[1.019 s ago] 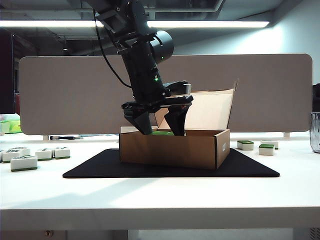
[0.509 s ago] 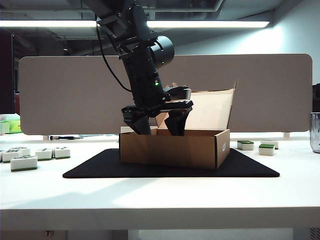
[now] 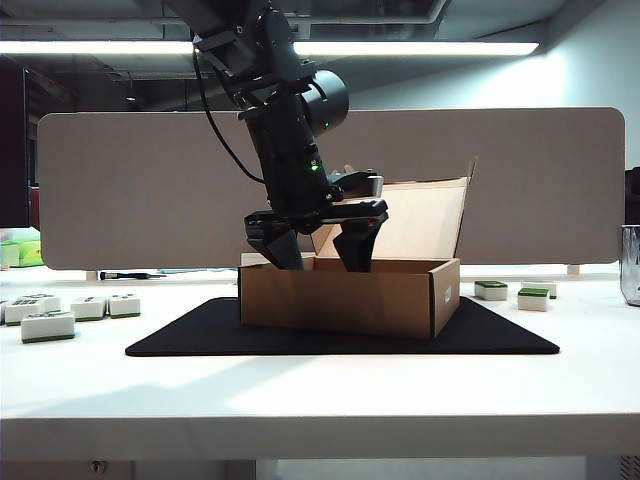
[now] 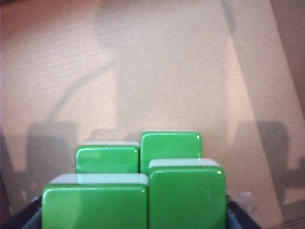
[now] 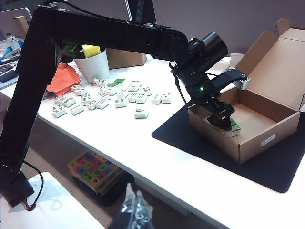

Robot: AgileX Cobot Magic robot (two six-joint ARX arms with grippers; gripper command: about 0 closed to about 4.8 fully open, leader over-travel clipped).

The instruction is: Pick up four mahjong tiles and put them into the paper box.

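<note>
Several green-topped mahjong tiles lie side by side on the floor of the paper box, filling the space between my left gripper's fingers. That left gripper reaches down into the brown box, and its jaws stand wide apart, open. From the right wrist view the gripper hangs over the tiles in the box's near corner. My right gripper hangs off the table's edge with its fingers together, shut and empty; the exterior view does not show it.
The box sits on a black mat, lid up at the back. Loose tiles lie on the table left and right of it. White-faced tiles, a white cup and an orange cloth are beyond.
The left gripper's jaws have spread wider inside the box. A green tile seen between the fingers above the box rim a second ago has dropped out of sight.
</note>
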